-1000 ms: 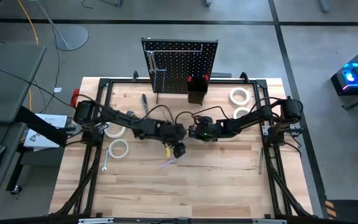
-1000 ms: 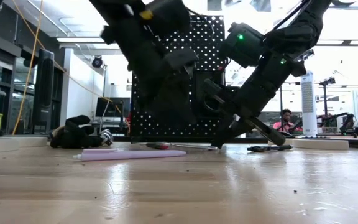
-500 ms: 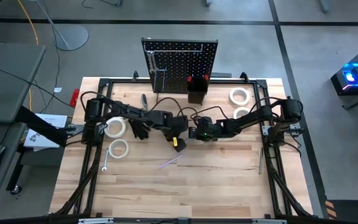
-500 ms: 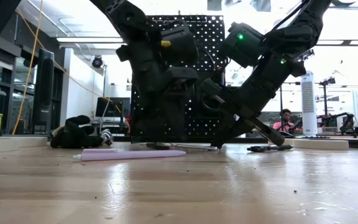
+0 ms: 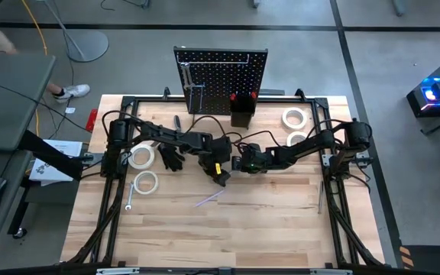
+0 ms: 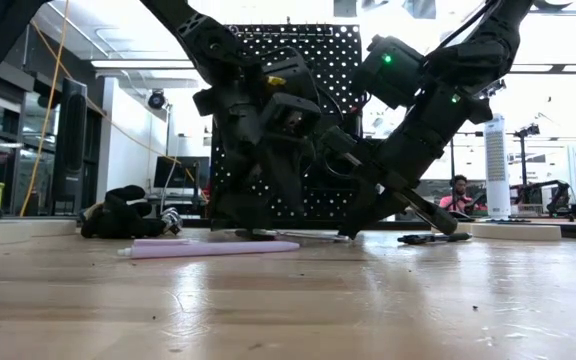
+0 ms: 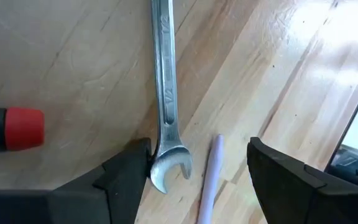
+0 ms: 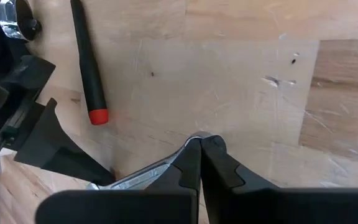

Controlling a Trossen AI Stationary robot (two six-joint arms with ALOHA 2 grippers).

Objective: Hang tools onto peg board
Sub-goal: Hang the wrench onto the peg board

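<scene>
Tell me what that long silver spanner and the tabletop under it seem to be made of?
The spanner looks like polished steel: bright, mirror-like, with stamped size marks along the shank. The tabletop looks like pale wood strips joined side by side, lightly sealed: visible grain, seams, small dark specks.

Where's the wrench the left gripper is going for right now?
The wrench lies flat mid-table, its open end between the open left gripper fingers beside a lilac stick. In the right wrist view the shut right gripper pins its other end.

Wrench (image 7: 165,93) shank stamped "1/2"; nothing else legible.
</scene>
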